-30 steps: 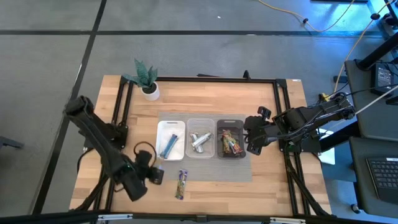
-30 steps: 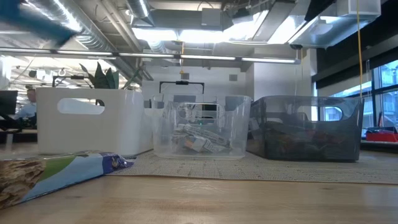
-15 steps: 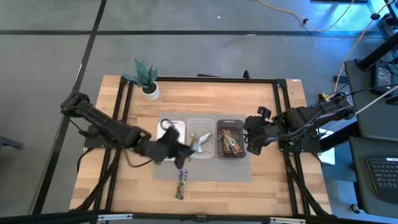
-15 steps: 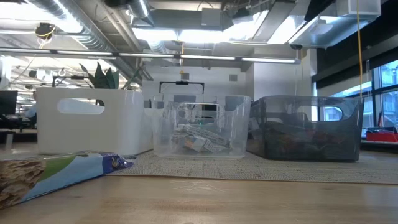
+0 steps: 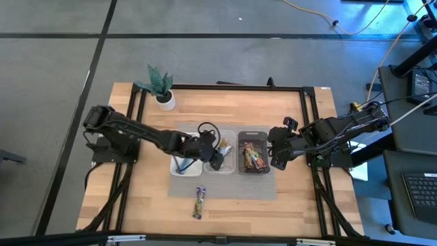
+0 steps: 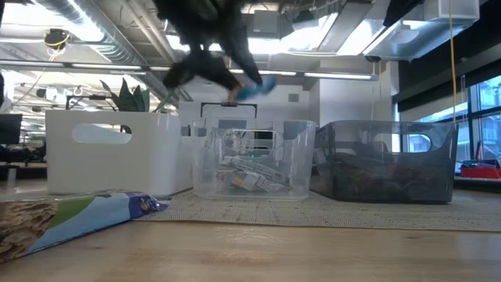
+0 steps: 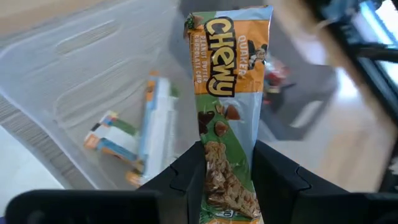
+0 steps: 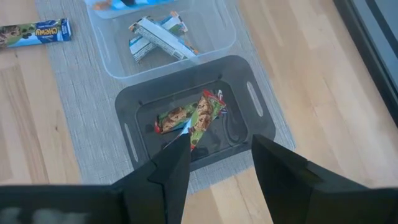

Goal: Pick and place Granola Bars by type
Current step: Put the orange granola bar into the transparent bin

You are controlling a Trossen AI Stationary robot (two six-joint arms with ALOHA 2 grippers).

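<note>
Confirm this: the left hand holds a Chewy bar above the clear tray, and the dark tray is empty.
Not empty. The right wrist view shows two bars in the dark tray. The left hand does hold the Chewy bar above the clear tray.

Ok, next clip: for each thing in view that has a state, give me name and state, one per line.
Left gripper: shut on a Chewy bar, held above the clear tray.
Right gripper: open, empty, over the dark tray.
Dark tray: holds brown-green-red bars.
Clear tray: holds silver-white bars.
White tray: holds a blue bar.
Loose bar: lying on the table, ungrasped.
</note>
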